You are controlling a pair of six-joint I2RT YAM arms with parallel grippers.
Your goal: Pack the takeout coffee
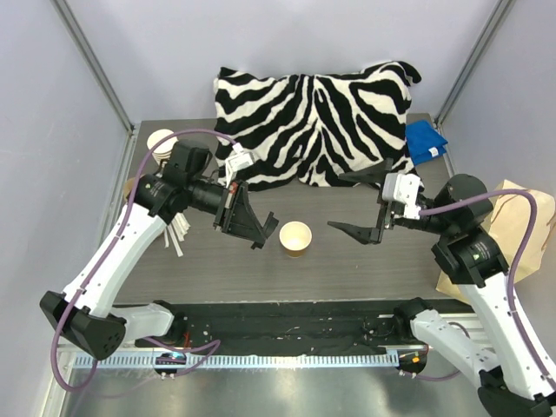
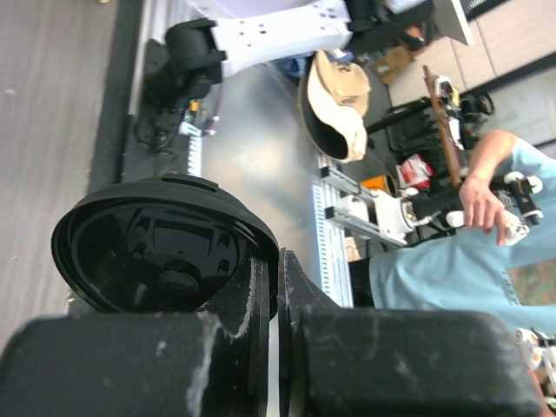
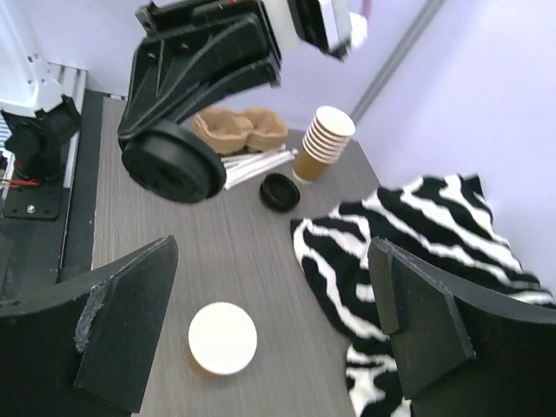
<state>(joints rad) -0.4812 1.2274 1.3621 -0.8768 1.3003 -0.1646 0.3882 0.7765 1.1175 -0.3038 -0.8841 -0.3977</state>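
No lidded cup shows. One open kraft-brown paper cup with a white inside stands at the middle of the table, also in the right wrist view. My left gripper is shut on the rim of a round black lid and holds it in the air left of the cup; the lid also shows in the right wrist view. My right gripper is open and empty, right of the cup, its jaws wide apart and facing it.
A stack of unlidded brown cups, a second black lid, a pulp cup carrier and white sticks sit at the far left. A zebra pillow and blue cloth lie at the back. A paper bag stands at the right edge.
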